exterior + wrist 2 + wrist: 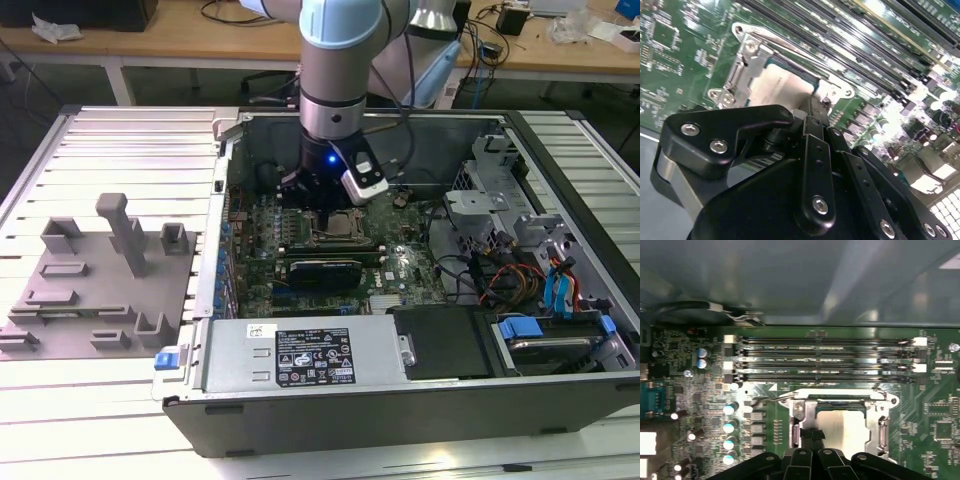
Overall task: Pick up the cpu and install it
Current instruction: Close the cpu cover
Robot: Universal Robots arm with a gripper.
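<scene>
Claw [810,437] is held low inside the case [400,425], tips drawn together with nothing seen between them, set at one edge of the cpu [842,427]. The cpu is seen lying flat within the metal socket frame [802,414] on the circuit board [940,405]. Seating is judged nearly done; any further move is judged to need light, straight pressure, no sideways drag.

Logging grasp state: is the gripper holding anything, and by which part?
Cannot be told. The gripper sits at one edge of the chip, which lies in the socket.
</scene>
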